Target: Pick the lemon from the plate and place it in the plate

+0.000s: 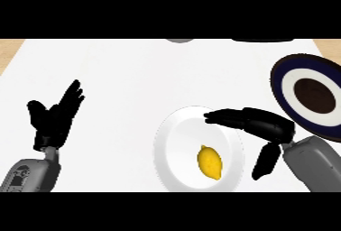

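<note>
Right hand (256,122) hangs over the far right part of the white plate (174,135), fingers stretched out toward the left and only slightly bent, thumb pointing down past the plate's right rim; it grips nothing, so open. Its grey forearm comes in from the lower right corner. Lemon (209,162) lies on the white plate, below and a bit left of the right hand's fingers, apart from them, not touched. It sits in the near half of the plate, long axis running roughly toward and away from the robot.

Blue-rimmed plate (283,74), with a white ring and a dark brown centre, sits just right of and beyond the right hand; the hand's back overlaps its near edge in this view, contact cannot be told.

Left hand (53,117) is well away to the left of the white plate, open, fingers straight and pointing up, resting over the white worktop (133,72), holding nothing.

Small grey object (179,40) shows cut off at the worktop's far edge, too little visible to name. No writing, labels or brands readable anywhere.
</note>
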You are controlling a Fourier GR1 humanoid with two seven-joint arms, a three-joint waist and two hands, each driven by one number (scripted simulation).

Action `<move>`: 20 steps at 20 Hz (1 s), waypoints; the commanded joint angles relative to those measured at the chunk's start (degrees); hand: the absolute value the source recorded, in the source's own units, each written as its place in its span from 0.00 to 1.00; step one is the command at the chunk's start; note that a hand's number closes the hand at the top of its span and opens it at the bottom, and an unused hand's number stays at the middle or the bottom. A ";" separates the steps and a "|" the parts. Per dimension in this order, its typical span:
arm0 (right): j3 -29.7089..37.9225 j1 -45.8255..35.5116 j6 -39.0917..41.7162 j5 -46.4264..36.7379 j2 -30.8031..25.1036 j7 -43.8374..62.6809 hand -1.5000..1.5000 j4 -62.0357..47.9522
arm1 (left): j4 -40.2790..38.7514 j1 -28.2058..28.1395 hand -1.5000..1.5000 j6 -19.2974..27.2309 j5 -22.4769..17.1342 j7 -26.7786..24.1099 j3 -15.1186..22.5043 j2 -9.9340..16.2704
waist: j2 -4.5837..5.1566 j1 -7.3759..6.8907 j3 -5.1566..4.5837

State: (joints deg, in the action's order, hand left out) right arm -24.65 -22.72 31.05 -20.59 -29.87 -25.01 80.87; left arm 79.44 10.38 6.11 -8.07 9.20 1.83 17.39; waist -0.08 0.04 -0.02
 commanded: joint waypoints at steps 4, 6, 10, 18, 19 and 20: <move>-2.91 -0.34 0.60 -9.50 2.24 7.85 0.00 4.41 | 0.71 1.11 0.50 -0.52 0.53 1.86 -0.80 -0.80 | -0.02 -0.05 0.01; -3.24 -1.05 1.19 -11.47 3.27 9.21 0.00 3.16 | 0.15 -0.22 0.50 -4.58 -1.73 -0.03 -3.75 2.37 | 0.01 -0.26 0.00; -5.46 -0.81 1.64 -17.28 4.51 8.39 0.00 2.62 | 3.80 -3.05 0.50 -1.59 1.44 0.43 -0.81 -1.58 | 0.00 -0.32 0.02; -3.36 1.26 6.00 -22.11 8.67 9.72 0.00 4.28 | 8.75 -4.91 0.50 0.53 4.98 3.27 -0.20 -4.61 | -0.01 -0.28 0.03; -5.32 1.06 3.54 -24.85 11.39 10.86 0.00 1.57 | -5.60 2.34 0.50 -5.50 1.68 -2.44 -5.08 -1.75 | 0.15 0.03 0.00; -3.86 -0.85 3.39 -26.19 10.62 6.92 0.00 -1.91 | 0.51 1.16 0.50 -5.09 1.94 2.23 -4.91 -1.04 | 0.11 -0.23 0.02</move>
State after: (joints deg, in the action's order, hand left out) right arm -28.99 -22.25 35.16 -42.79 -21.02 -15.89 82.89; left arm 80.31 9.75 2.44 -6.06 9.74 -1.69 15.78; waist -0.01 -0.11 -0.01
